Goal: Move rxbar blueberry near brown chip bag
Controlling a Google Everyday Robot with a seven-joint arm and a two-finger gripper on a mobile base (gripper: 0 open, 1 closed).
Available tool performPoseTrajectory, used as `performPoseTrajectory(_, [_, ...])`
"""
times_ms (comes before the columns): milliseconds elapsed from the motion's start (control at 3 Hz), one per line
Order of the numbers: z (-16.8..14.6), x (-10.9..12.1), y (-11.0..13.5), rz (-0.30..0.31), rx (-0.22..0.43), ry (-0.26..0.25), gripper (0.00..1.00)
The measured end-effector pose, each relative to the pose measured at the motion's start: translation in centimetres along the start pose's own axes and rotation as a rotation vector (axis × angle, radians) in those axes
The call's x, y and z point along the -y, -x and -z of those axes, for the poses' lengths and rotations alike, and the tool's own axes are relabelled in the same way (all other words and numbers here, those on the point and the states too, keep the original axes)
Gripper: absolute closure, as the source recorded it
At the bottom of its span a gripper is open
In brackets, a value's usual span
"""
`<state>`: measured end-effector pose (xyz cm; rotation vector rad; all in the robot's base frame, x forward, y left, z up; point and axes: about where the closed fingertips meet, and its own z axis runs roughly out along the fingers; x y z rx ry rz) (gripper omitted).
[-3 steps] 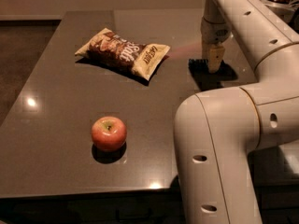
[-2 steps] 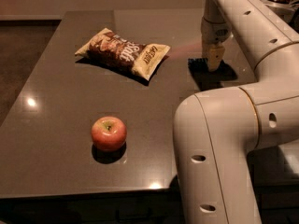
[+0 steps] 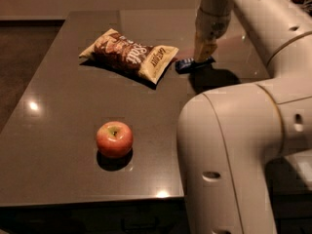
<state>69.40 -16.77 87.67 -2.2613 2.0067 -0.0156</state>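
The brown chip bag [image 3: 127, 55] lies crinkled on the dark table [image 3: 63, 130], at the back and left of centre. The rxbar blueberry [image 3: 185, 64], a small dark blue bar, sits just off the bag's right end. My gripper [image 3: 204, 57] comes down from above at the bar's right end and is shut on it. A small part of the bar is hidden by the fingers [image 3: 204, 47]. A shadow lies on the table to the right of the bar.
A red apple [image 3: 114, 139] sits on the table towards the front, left of my arm. My white arm [image 3: 229, 150] fills the right side of the view and hides the table's right part. The table's front edge runs just below the apple.
My gripper has moved left towards the chip bag. The blue bar now shows at its tip, close to the bag's right end. The bag and apple have not moved.
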Motion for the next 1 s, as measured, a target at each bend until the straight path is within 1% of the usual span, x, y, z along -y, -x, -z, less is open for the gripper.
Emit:
performPoseTrajectory(333, [6.8,-2.7,5.7,0.006,0.137,-0.062,1.0])
performPoseTrajectory(667, [12.1,-5.3,10.5,0.007,0.218,-0.105,0.75])
performPoseTrajectory(1000, [11.7,-4.1,10.5,0.006,0.222,-0.142,0.51])
